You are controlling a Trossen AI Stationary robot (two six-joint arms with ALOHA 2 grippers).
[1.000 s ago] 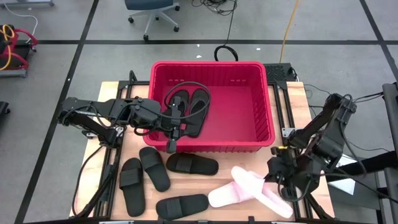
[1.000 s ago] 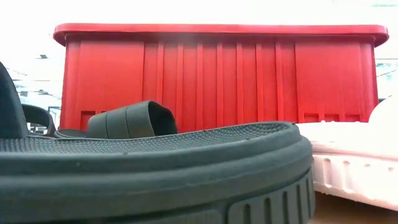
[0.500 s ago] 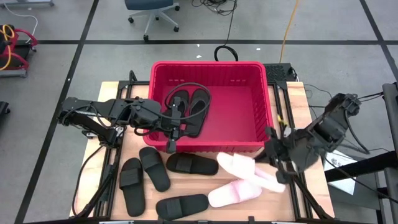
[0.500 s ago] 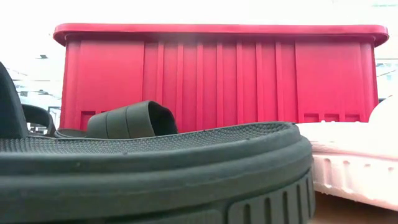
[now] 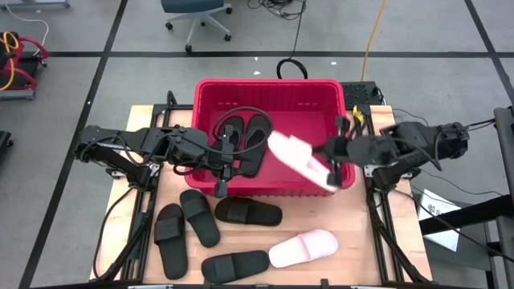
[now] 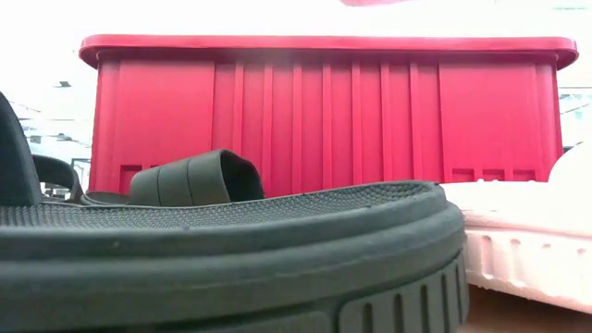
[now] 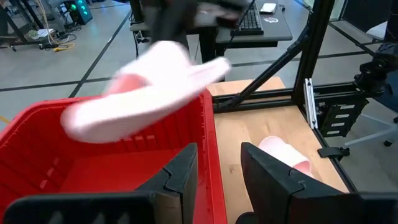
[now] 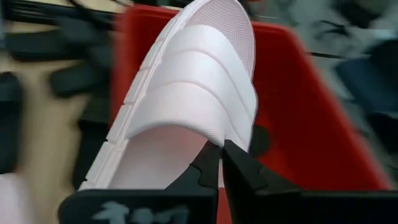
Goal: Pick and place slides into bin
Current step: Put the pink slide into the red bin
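Note:
The red bin (image 5: 341,136) stands at the table's far middle, with two black slides (image 5: 245,136) lying in its far left part. My right gripper (image 5: 332,159) is shut on a pale pink slide (image 5: 299,159) above the bin's right half; the slide also shows in the left wrist view (image 7: 146,93). The other pink slide (image 5: 303,247) lies sole-down on the table near the front right. Several black slides (image 5: 199,218) lie on the table in front of the bin. My left gripper (image 5: 222,183) is open and empty over the bin's near left wall (image 7: 208,162). My right gripper pinches the pink slide's wide ribbed strap at its open edge (image 8: 208,138) between its two fingers (image 8: 239,168). The fingers come from the table's right, about level. The slide reaches away from the gripper toward the table's left, tilted and lifted clear above the bin.
The bin's near wall (image 6: 324,120) rises behind a black slide's sole (image 6: 231,250) that lies close to the low camera. Metal frame rails (image 5: 373,217) run along the table's right side. An office chair (image 5: 197,16) and cables lie on the floor beyond the table.
My right gripper has risen from the table's near right corner and gone toward the far edge and the left, to above the bin. The pink slide it holds has been lifted off the table and the other pink slide, which has stayed in place.

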